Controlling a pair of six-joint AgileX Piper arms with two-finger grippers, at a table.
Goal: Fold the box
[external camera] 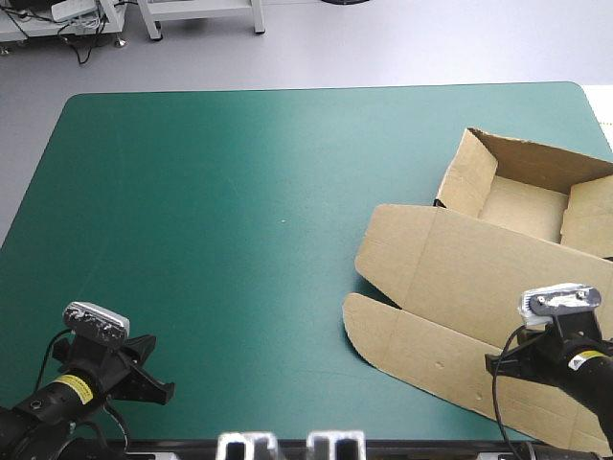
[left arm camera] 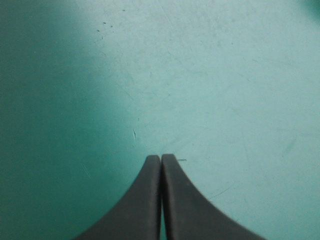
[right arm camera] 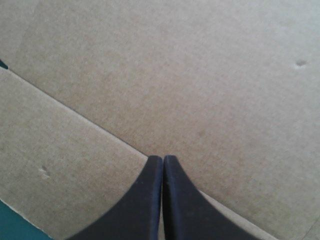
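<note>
The table [external camera: 230, 220] under its teal-green cover took up nearly the whole scene, and the left half of it was bare. Over on the right side sat the box [external camera: 479, 268], a brown sheet only partly made up. Its tray [external camera: 522, 206] was at the far right, walls raised, open to the top. From the tray the lid [external camera: 460, 259] lay flat on the cover, stretching toward the near edge, and beyond a fold line came the front flap [external camera: 412, 345], with its rounded corner pointing to the table's middle.

The right gripper [right arm camera: 163, 159] hung over that lid and flap at the near right. Its black fingers were pressed together in one point, nothing between them, with the fold line running just under the tips. The left gripper [left arm camera: 161, 158] was at the near left corner, well apart from the box, fingers likewise closed and empty over bare cover. A small dent [right arm camera: 300, 63] marked the board ahead of the right gripper.
</note>
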